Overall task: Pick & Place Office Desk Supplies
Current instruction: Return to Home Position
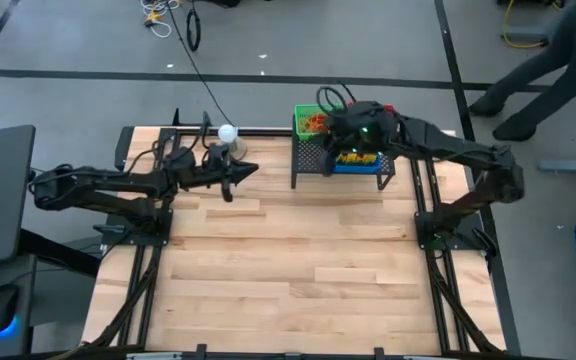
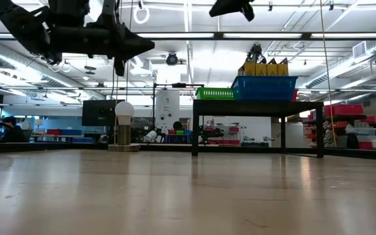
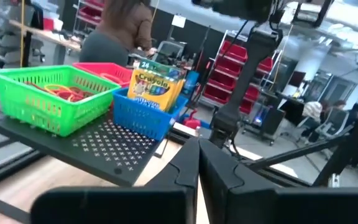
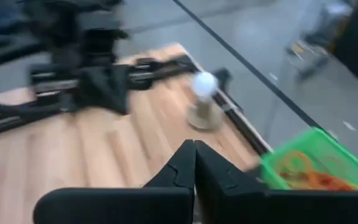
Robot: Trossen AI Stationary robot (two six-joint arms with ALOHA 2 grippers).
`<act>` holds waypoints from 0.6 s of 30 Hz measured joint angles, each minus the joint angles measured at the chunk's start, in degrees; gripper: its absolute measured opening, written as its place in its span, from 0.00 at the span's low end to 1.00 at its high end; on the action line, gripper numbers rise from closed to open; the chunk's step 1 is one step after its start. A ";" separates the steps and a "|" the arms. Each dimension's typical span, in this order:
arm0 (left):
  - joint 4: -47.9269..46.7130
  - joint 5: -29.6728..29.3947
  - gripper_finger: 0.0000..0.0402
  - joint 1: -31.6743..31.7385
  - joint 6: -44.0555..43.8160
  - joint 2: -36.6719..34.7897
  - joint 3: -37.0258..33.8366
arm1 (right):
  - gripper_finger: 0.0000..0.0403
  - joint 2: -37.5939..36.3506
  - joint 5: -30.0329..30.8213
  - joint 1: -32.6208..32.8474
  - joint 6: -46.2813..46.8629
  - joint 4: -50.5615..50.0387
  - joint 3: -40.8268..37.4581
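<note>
The office desk supplies sit in baskets on a black mesh rack (image 1: 343, 170) at the table's far edge. A green basket (image 3: 48, 93) holds reddish rubber bands (image 3: 64, 92). A blue basket (image 3: 145, 112) holds yellow and green crayon boxes (image 3: 154, 84), and a red basket (image 3: 104, 68) stands behind them. My left gripper (image 3: 197, 165) is shut on nothing and hangs above the table (image 1: 288, 260), left of the rack, pointing toward it. My right gripper (image 4: 194, 158) is also shut on nothing and hangs high over the rack's left part (image 1: 330, 120).
A white ball on a round stand (image 1: 228, 135) rests on the table's far edge beyond my left gripper. The wooden tabletop spreads bare toward the near edge. A person (image 3: 120, 31) stands in the room beyond the rack.
</note>
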 joint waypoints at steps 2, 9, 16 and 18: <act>-0.40 0.02 0.05 0.00 0.93 -0.63 -0.17 | 0.01 -3.28 -2.92 0.38 -1.89 6.88 -6.70; -0.80 0.26 0.07 -0.38 -10.75 -0.95 -0.16 | 0.02 -18.14 -7.49 0.67 -4.91 24.95 -29.92; -2.17 0.37 0.06 -0.32 -0.99 -0.78 -0.14 | 0.04 -34.71 -8.29 0.76 -5.09 29.62 -46.19; -2.06 0.08 0.06 -0.31 0.55 -0.75 -0.14 | 0.05 -38.74 -6.73 0.78 -4.91 29.10 -49.07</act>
